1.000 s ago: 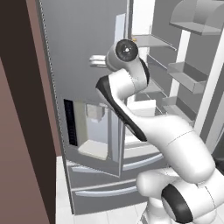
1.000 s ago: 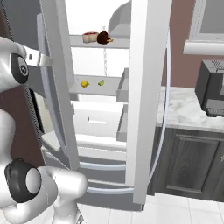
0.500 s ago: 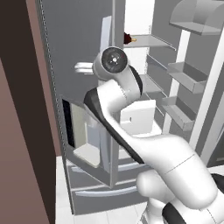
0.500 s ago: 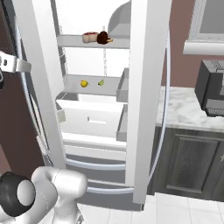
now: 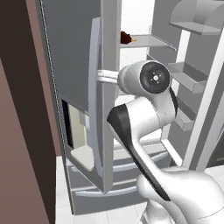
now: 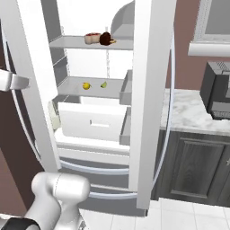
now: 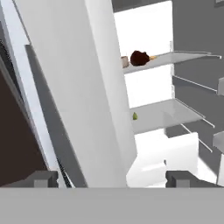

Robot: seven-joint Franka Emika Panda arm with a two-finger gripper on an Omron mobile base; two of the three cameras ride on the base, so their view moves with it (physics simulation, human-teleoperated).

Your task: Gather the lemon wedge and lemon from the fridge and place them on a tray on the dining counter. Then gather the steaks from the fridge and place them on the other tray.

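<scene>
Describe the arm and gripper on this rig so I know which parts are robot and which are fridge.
The arm is glossy white, built of rounded tubular links, with black bands at the joints and a dark round cap with a small centre mark on one joint. No cables show. The gripper shows as two small, blocky dark grey finger tips in the hand view.

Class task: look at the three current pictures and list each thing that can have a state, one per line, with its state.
Left grey fridge door: swung open.
Right white fridge door: swung open.
White fridge drawer: closed.
Small yellow lemon: resting on the middle shelf.
Green-yellow lemon wedge: on the same shelf, apart from the lemon.
Dark red steaks: lying on the upper shelf.
Tool: open, holding nothing.
</scene>
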